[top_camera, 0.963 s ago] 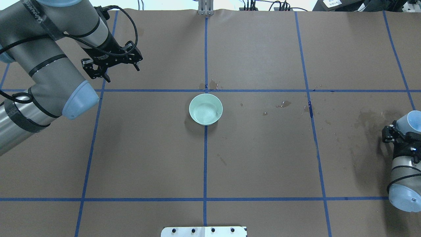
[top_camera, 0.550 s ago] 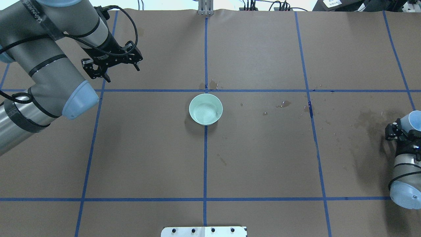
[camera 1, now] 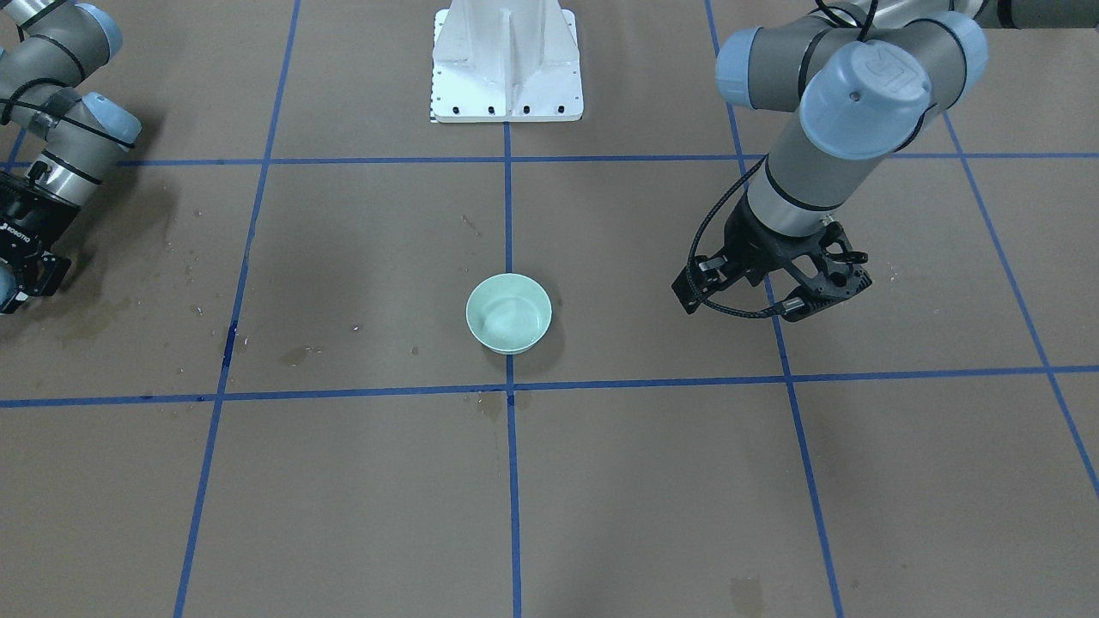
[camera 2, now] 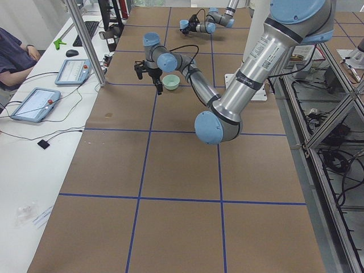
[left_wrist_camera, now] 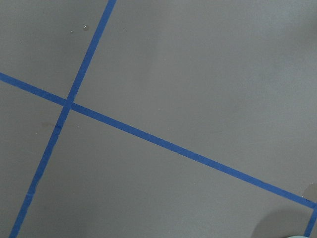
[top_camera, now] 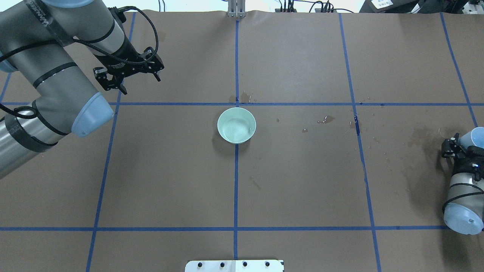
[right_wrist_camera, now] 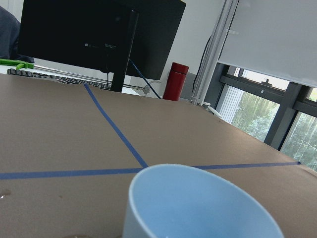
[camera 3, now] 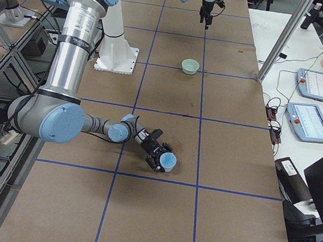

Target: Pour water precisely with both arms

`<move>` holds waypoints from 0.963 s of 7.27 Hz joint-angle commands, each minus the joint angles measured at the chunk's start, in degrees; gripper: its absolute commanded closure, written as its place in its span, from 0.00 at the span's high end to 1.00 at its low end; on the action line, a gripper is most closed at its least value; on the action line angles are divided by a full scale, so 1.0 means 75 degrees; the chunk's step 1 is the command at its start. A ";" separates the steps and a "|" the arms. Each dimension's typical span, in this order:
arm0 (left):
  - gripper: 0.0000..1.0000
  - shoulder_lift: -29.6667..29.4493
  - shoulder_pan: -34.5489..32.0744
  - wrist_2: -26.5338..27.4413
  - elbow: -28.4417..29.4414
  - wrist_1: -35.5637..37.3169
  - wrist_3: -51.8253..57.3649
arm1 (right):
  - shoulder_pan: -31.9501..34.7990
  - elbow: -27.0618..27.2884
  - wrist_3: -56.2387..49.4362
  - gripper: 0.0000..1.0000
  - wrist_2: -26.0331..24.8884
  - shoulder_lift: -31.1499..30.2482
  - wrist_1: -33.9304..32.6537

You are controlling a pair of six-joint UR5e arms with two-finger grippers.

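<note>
A pale green bowl [top_camera: 236, 125] stands at the table's middle, also in the front view [camera 1: 508, 313]; a faint wet sheen of water [top_camera: 247, 131] shows inside it. My left gripper [top_camera: 141, 85] hangs open and empty, far left of the bowl, also seen in the front view [camera 1: 777, 296]. My right gripper [top_camera: 459, 145] is at the table's right edge, low over the table, open around a light blue cup [top_camera: 477, 136]. The cup is upright in the right wrist view [right_wrist_camera: 198, 210] and the exterior right view [camera 3: 168, 160]. I cannot tell if the cup holds water.
Dark wet stains [top_camera: 421, 136] and small spots [top_camera: 327, 119] mark the brown paper right of the bowl. The white pedestal [camera 1: 506, 64] stands at the robot's side. An operator [camera 2: 14, 54] and tablets [camera 2: 34, 102] are beyond the far edge.
The right arm has shifted slightly toward the table's right edge with the cup. The left arm and the bowl have not moved.
</note>
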 commanded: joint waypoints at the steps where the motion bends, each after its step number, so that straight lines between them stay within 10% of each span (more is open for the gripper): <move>1: 1.00 0.0000 0.0000 0.0000 0.0002 0.0000 0.0000 | 0.0109 -0.0037 -0.0190 0.99 0.0004 0.0012 0.0018; 3: 1.00 0.0000 0.0012 0.0000 0.0002 0.0000 0.0000 | 0.0144 -0.0084 -0.0190 0.85 0.0004 0.0140 0.0018; 4: 1.00 0.0000 0.0012 0.0000 0.0002 0.0000 0.0000 | 0.0168 -0.0072 -0.0201 0.32 0.0004 0.0152 0.0030; 5: 1.00 0.0000 0.0012 0.0000 0.0013 0.0000 0.0000 | 0.0319 -0.0072 -0.0213 0.00 0.0004 0.0211 0.0030; 7: 1.00 0.0070 0.0012 -0.0012 -0.0022 -0.0012 0.0000 | 0.0810 0.0439 -0.1096 0.00 0.0027 0.0316 0.0309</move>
